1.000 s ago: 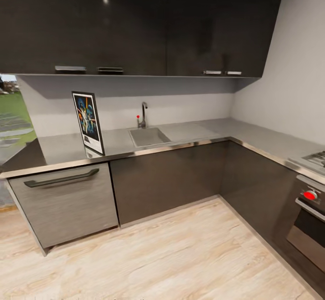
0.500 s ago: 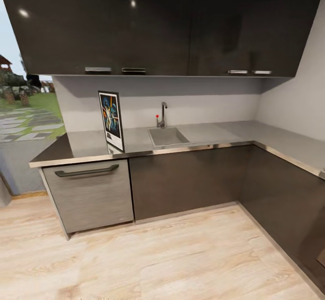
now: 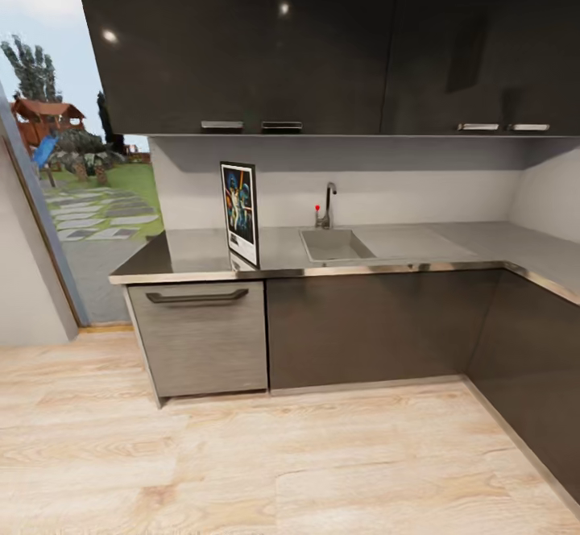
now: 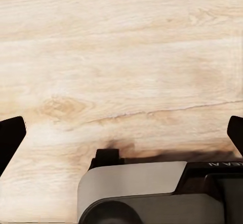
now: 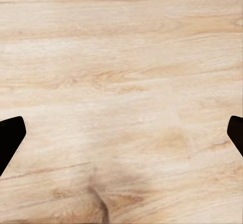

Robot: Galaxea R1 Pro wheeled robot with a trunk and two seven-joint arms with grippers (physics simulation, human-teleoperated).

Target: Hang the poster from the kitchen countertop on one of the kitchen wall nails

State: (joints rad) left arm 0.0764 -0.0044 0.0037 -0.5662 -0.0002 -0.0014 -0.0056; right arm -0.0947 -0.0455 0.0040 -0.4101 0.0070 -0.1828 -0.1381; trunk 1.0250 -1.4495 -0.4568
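Note:
The poster (image 3: 240, 212) stands upright on the kitchen countertop (image 3: 193, 251), left of the sink basin (image 3: 335, 244), its blue-black artwork turned partly toward me. The countertop is a grey slab with a pale front edge, running right into a corner. In the left wrist view my left gripper (image 4: 121, 133) is open, dark fingertips (image 4: 10, 137) wide apart over the wood floor, with nothing between them. In the right wrist view my right gripper (image 5: 121, 133) is open too, its fingertips (image 5: 10, 135) spread above bare floor planks. No nail is discernible on the light grey wall (image 3: 419, 188).
Dark upper cabinets (image 3: 322, 43) hang over the counter. A grey drawer front with a dark handle (image 3: 197, 296) sits below the poster. A tap (image 3: 329, 205) rises behind the sink. At left an opening (image 3: 89, 196) looks onto a garden. Pale wood floor (image 3: 282, 462) lies before the counter.
The whole head view has swung leftward: the counter, poster and sink shifted right in the picture, the stove left the frame and more of the garden opening came in. The poster itself has not moved.

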